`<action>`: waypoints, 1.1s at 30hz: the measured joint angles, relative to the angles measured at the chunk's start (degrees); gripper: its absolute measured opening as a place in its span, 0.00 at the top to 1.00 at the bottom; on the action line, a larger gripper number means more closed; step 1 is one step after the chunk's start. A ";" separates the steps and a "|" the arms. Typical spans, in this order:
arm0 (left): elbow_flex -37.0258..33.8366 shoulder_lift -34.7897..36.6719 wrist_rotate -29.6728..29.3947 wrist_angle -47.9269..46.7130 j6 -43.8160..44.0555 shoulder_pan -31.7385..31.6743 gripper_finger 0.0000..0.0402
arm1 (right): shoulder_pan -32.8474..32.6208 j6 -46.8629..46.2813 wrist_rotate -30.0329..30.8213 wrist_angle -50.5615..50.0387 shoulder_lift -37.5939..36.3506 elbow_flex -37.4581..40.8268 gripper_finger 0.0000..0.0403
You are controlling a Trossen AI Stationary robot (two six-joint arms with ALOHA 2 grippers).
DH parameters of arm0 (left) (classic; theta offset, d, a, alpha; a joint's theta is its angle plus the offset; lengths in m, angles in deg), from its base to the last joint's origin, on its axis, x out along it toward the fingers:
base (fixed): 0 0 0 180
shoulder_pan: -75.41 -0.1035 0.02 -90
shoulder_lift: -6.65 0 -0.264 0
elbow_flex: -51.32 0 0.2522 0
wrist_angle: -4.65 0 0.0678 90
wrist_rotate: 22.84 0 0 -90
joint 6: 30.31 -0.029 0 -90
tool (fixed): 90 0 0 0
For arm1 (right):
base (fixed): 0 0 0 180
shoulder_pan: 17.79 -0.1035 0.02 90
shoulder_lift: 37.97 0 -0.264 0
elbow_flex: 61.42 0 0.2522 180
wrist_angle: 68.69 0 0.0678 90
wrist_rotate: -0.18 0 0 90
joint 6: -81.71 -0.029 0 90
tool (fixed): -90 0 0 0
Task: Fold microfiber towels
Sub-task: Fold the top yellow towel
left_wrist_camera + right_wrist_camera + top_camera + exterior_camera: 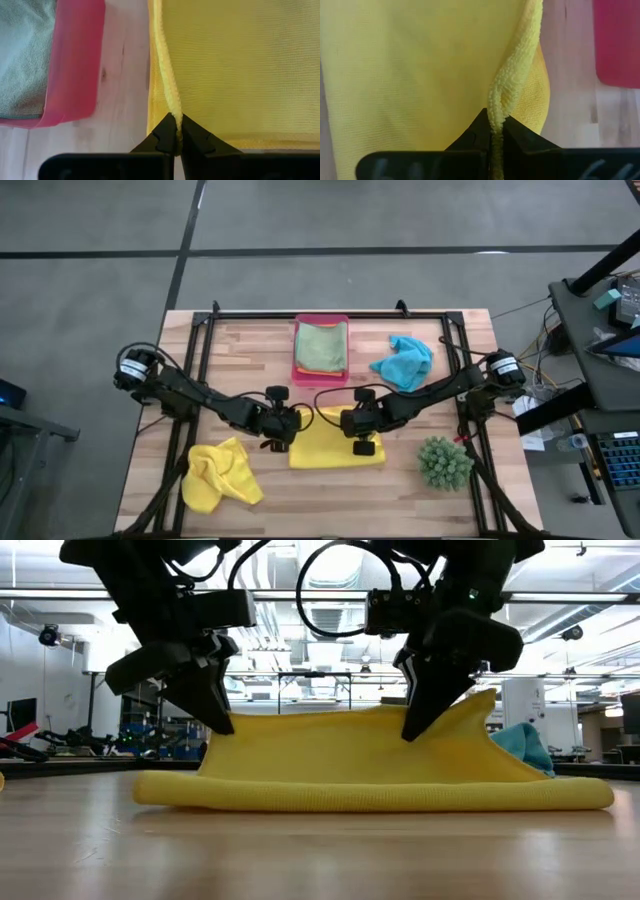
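Observation:
A yellow towel (335,448) lies in the middle of the table, with one edge raised. My left gripper (285,426) is shut on the raised edge at its left end. My right gripper (360,426) is shut on it near its right end. In the low view the towel (370,765) rises from the table to both grippers. A second yellow towel (218,475) lies crumpled at the near left. A turquoise towel (405,362) lies crumpled at the far right. A light green towel (321,345) lies in the pink tray (298,370). My left gripper pinches the yellow towel's raised hem (175,112) between its two fingers, at the left end of that edge (225,725). The fingers slant down from above. The edge is lifted and the towel's lower part lies on the table. My right gripper pinches the same raised hem (495,117) between its two fingers, near the right end (415,728). The fingers slant down from above. The edge runs fairly straight between the two grippers, and the corner beyond it (485,700) stands up.
The pink tray stands at the far middle, just beyond the yellow towel, and shows in both wrist views (75,60) (617,45). A spiky green plant (444,462) stands at the near right. Bare wood lies in front of the towel.

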 joint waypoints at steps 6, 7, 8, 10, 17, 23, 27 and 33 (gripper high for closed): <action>0.00 0.02 -0.15 0.02 0.05 0.00 1.00 | 0.00 0.00 0.00 0.18 0.00 0.13 0.96; 0.02 0.00 -0.15 0.02 0.05 0.00 1.00 | 0.00 -0.12 -0.01 0.18 0.00 0.10 0.95; 0.00 0.02 -0.15 0.02 0.05 0.02 1.00 | 0.00 -0.35 0.00 0.21 0.00 0.10 0.94; 0.00 0.00 -0.15 0.02 0.05 0.00 1.00 | 0.00 -0.39 0.00 0.76 0.00 0.12 0.91; 0.02 0.00 -0.11 0.00 -0.32 0.00 1.00 | 0.00 -0.09 -0.13 1.25 0.00 0.37 0.73; 0.02 0.02 1.44 -0.19 -0.29 0.02 0.88 | -0.68 0.49 -3.97 1.52 -0.02 0.37 0.64; 0.02 0.47 1.62 -0.70 -0.30 0.07 0.76 | -1.77 -0.28 -5.61 2.75 -0.02 0.39 0.62; 0.78 1.49 2.63 -0.76 -1.48 0.07 0.66 | -3.49 -1.00 -6.06 3.43 -0.02 0.39 0.64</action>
